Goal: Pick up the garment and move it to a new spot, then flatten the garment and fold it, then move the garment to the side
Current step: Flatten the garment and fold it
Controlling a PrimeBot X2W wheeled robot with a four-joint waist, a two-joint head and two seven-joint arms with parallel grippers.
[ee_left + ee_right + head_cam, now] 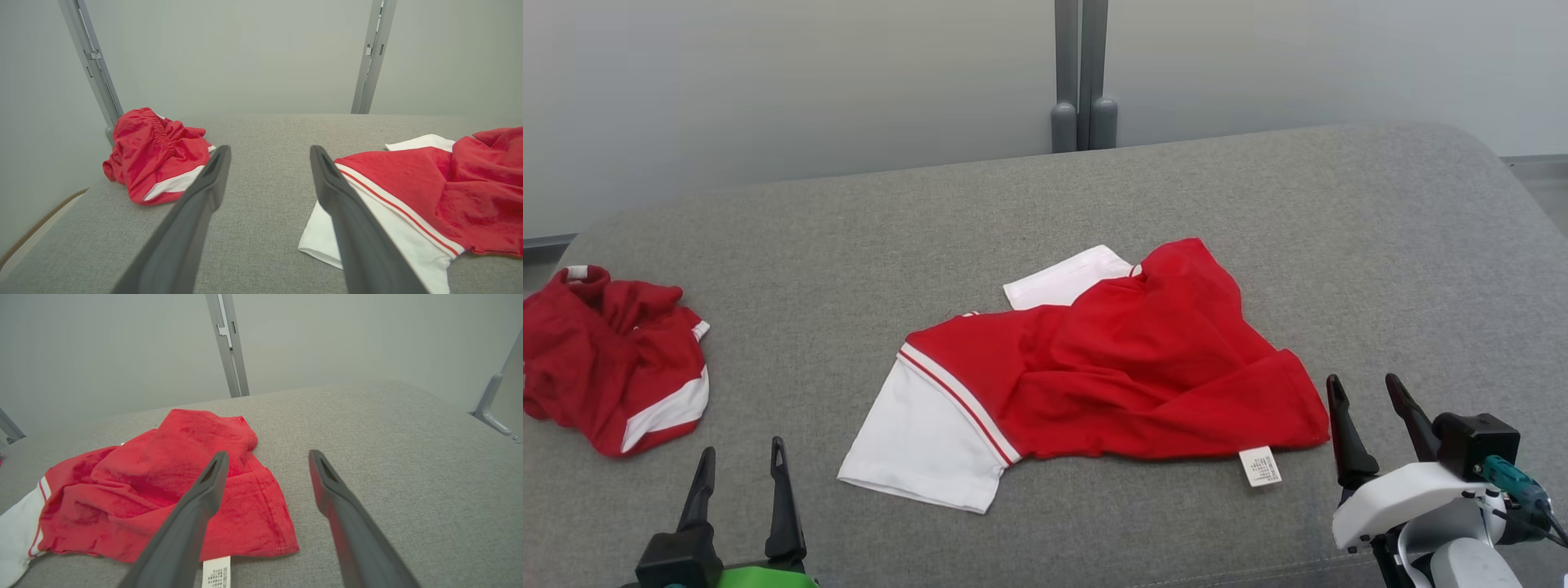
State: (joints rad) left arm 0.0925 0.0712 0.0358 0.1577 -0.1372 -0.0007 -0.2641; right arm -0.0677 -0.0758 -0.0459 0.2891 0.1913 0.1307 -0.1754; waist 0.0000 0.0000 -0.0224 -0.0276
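Shirt lay rumpled approx. mid-way across the grey fabric surface. It had a red body w/ white sleeves and a thin red-and-white stripe at the sleeve seam. The near sleeve was spread flat toward the robot's left. The far sleeve poked out behind, partly tucked under red cloth. The body was creased & folded over itself, hem toward the robot's right, w/ a white label sticking out at the near edge.

Neck opening was lost in the folds, and the label print was too small to read. In left wrist view the shirt ran off the right edge. In right wrist view a finger crossed in front of the hem.

Left pincer stood wide open w/ nothing in it, low by the near edge between shorts and shirt, touching neither. Right pincer was also spread wide & empty, just beside the hem corner; couldn't tell whether it brushed the cloth.

The shorts, red w/ white panels, sat in a crumpled heap at the surface's left end, well apart from the shirt.
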